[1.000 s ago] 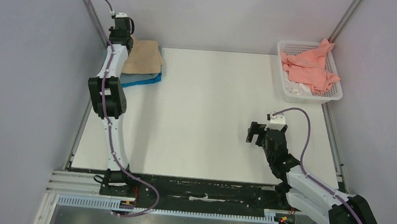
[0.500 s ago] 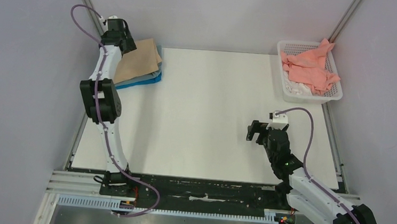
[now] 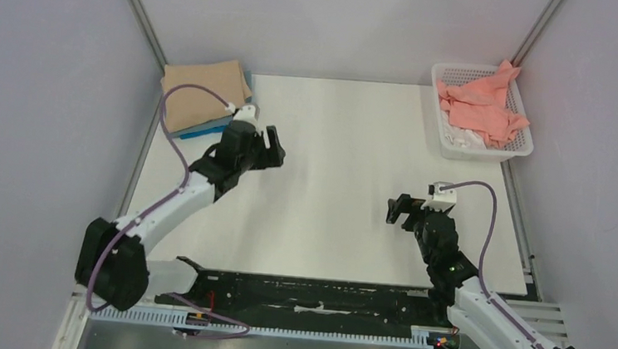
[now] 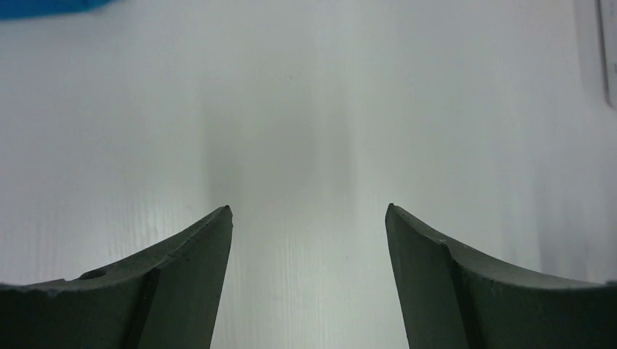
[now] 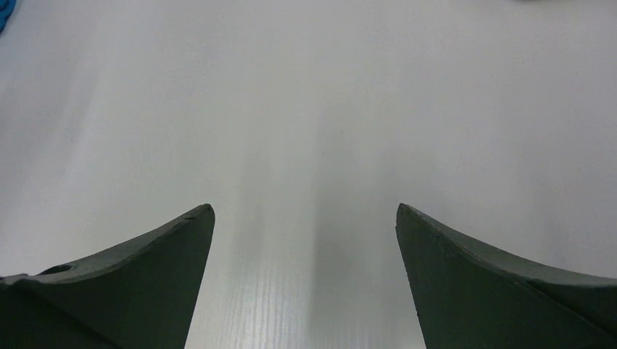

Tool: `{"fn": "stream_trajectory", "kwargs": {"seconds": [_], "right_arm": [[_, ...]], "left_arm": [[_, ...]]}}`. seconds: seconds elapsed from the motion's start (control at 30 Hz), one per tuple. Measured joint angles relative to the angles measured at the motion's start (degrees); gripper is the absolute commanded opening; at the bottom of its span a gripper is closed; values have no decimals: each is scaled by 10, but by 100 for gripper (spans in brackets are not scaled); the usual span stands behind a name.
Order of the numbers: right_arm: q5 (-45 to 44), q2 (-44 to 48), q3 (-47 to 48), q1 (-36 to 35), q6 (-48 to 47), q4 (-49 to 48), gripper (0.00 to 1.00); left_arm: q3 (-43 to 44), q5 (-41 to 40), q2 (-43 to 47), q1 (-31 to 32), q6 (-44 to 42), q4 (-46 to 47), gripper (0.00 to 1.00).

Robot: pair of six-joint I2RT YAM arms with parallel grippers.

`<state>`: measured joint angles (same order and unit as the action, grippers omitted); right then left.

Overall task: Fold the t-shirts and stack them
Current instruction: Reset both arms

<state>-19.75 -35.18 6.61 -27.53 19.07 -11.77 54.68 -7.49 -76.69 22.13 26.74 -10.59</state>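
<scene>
A folded beige-tan t-shirt (image 3: pixel 202 95) lies on top of a stack at the table's far left corner, with a bright blue t-shirt's edge (image 3: pixel 201 131) showing under it. A crumpled salmon pink t-shirt (image 3: pixel 482 105) fills the white basket (image 3: pixel 524 146) at the far right. My left gripper (image 3: pixel 273 147) is open and empty over the bare table, just right of the stack; the left wrist view (image 4: pixel 308 211) shows only table between its fingers and a blue edge (image 4: pixel 44 7). My right gripper (image 3: pixel 397 209) is open and empty over the table's right half, as the right wrist view (image 5: pixel 305 207) shows.
Grey walls with metal posts close in the table on the left, back and right. A black rail (image 3: pixel 321 296) runs along the near edge by the arm bases. Something white (image 3: pixel 463 138) lies under the pink shirt in the basket.
My left arm has swung back from over the stack at the far left corner toward the table's middle, leaving the beige shirt on top. My right gripper has barely moved.
</scene>
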Motion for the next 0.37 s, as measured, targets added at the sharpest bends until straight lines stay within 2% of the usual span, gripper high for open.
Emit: {"fn": "stream_trajectory", "kwargs": {"seconds": [0.1, 0.2, 0.37], "right_arm": [[-8, 8, 0, 0, 5, 8, 98], [-20, 20, -5, 0, 10, 9, 98], [-33, 43, -27, 0, 14, 7, 98]], "left_arm": [[-128, -4, 120, 48, 18, 16, 83], [-221, -24, 231, 63, 42, 17, 83], [-294, -56, 363, 67, 70, 1, 83]]}}
